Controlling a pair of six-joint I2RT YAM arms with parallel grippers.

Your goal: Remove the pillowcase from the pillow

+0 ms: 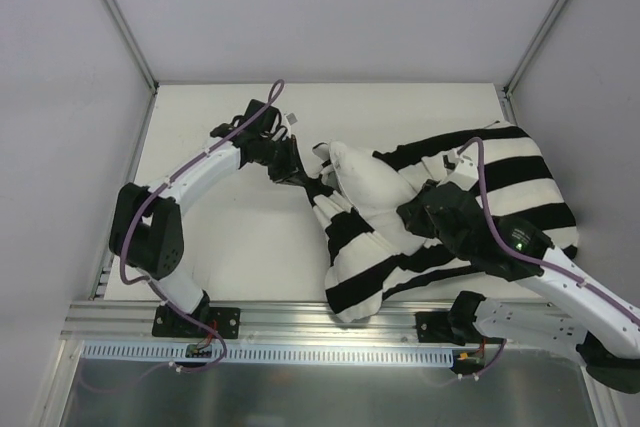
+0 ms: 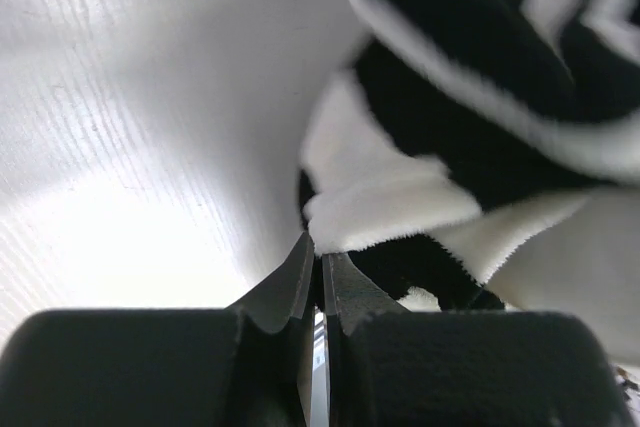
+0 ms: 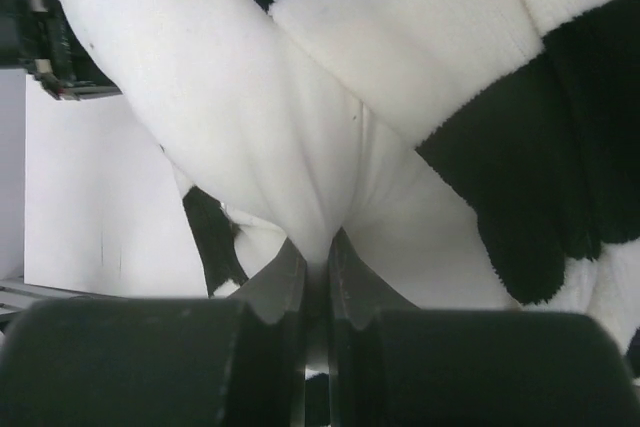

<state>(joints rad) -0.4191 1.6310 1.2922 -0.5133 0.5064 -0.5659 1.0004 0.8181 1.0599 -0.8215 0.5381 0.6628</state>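
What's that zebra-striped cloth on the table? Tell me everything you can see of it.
The pillowcase is a soft, fuzzy sleeve with broad black and white stripes. It lies rumpled on the table, partly peeled: its right part covers the pillow, whose plain white end bulges out, the rest bunched around that end. The shut left gripper touches its edge at the tips; whether cloth is caught is unclear.

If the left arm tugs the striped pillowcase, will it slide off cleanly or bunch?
Probably floppy: the pillowcase lies crumpled in folds. Its fuzzy pile likely drags on the pillow rather than sliding. The plump pillow may come along.
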